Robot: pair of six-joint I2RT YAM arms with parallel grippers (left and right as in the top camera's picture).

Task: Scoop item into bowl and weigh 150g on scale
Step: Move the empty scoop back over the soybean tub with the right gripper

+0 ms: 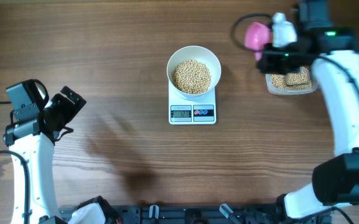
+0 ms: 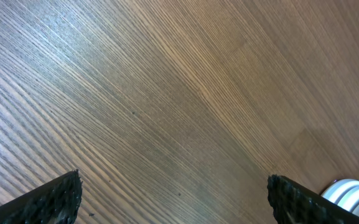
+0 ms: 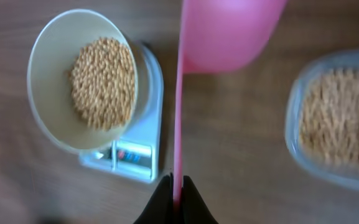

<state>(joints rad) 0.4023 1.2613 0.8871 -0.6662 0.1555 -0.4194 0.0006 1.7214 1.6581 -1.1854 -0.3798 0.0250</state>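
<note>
Beans [image 1: 192, 76] in bowl [image 1: 215, 61] on scale [image 1: 193, 114]; right hand [image 3: 176, 190] pinches pink scoop [image 3: 229, 31] handle; left hand [image 2: 174, 196] wide, empty.

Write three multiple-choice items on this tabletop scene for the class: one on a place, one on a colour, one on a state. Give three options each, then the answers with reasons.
1. Where does the bowl stand?
A. on the scale
B. inside the clear tub
C. on the table beside the left arm

2. What colour is the scoop gripped by the right fingers?
A. blue
B. pink
C. green

3. How do the left fingers stand?
A. wide open, holding nothing
B. shut on the scoop
C. shut on the bowl

Answers:
1 A: the overhead view shows the bowl on top of the scale, with the display showing in front of it.
2 B: the right wrist view shows the scoop's handle and cup are pink.
3 A: the left wrist view shows the pads far apart with nothing between them.
</note>
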